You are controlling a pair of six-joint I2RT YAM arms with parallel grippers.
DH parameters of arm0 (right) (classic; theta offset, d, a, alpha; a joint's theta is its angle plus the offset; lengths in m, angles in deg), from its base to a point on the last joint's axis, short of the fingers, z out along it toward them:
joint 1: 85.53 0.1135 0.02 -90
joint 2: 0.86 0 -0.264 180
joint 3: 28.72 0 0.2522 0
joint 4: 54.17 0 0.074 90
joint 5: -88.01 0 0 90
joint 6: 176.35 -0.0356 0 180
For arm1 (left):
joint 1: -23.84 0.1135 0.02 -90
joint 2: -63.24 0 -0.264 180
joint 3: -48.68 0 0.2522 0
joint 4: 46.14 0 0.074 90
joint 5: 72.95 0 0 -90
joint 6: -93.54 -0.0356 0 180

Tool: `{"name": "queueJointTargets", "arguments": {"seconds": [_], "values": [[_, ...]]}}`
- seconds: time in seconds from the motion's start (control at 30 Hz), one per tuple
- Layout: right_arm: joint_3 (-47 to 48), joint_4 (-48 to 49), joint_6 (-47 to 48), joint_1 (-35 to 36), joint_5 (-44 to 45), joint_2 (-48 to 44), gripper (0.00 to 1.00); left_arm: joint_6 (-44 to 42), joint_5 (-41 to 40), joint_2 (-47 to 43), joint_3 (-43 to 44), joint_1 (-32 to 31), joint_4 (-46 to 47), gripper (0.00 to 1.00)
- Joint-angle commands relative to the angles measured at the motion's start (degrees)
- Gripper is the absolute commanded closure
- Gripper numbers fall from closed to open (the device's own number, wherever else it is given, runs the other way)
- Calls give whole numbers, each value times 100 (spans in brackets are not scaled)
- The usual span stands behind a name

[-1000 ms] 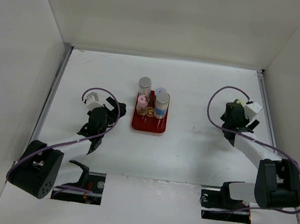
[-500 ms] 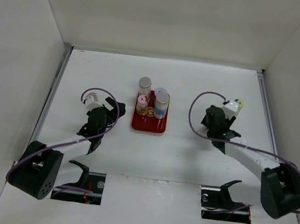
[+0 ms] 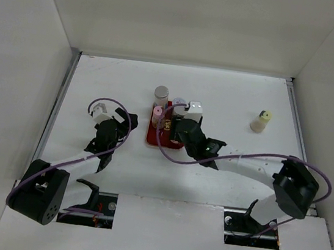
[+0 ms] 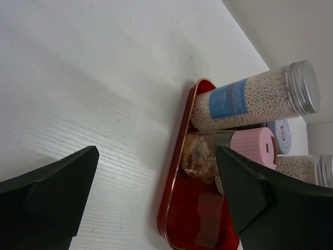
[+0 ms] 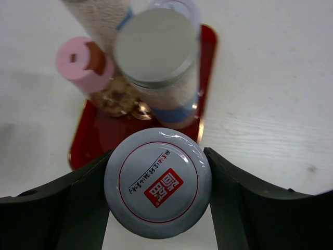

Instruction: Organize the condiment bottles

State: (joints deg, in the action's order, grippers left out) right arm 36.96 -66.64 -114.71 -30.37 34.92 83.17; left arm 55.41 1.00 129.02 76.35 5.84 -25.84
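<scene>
In the lower middle of the right wrist view, the right end effector [image 5: 157, 156] was closed on the white jar [image 5: 157, 190], at the lower edge of the tray [image 5: 86, 140], just below the grey-lidded bottle [image 5: 156, 44]. The jar was judged light, rigid and slippery; a hold at the lid's sides was thought soundest. The left end effector [image 4: 156, 151] was seen open and empty.

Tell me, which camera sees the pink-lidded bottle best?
The left wrist view: the pink-lidded bottle shows lid and clear body side-on. The right wrist view shows mainly its lid; the top view, a pink dot.
</scene>
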Motion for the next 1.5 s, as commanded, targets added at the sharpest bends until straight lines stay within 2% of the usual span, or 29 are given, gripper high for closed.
{"name": "queueJointTargets", "arguments": {"seconds": [0.0,0.3,0.43,0.5,0.6,0.7,0.8,0.97,1.1,1.23,1.37,1.47], "values": [[783,1293,392,122,-201,455,52,-2,6,-135,-55,47,171,0],[1838,1452,709,202,-421,1941,49,7,50,-56,-29,29,197,0],[2085,1461,674,245,-535,2371,45,24,102,5,-20,55,197,0],[2182,1391,674,298,-562,2451,39,24,68,-4,-20,38,215,0],[2156,1338,718,333,-500,2294,24,24,111,84,-11,64,215,0],[1972,1259,849,377,-491,1900,17,33,77,23,-11,56,223,0],[1568,1224,902,412,-430,1206,14,33,111,84,-11,64,223,0],[655,1162,1025,325,-229,-95,14,33,76,49,-3,38,223,0],[-32,1083,1034,-622,316,-992,15,42,147,32,-11,29,223,0],[-419,872,999,-2150,1098,-1468,11,42,120,67,-11,11,223,0],[-420,924,763,-3768,881,-969,4,51,85,14,-20,-41,223,0],[-175,889,630,-4393,451,-389,1,51,111,128,-3,-41,232,0]]}}
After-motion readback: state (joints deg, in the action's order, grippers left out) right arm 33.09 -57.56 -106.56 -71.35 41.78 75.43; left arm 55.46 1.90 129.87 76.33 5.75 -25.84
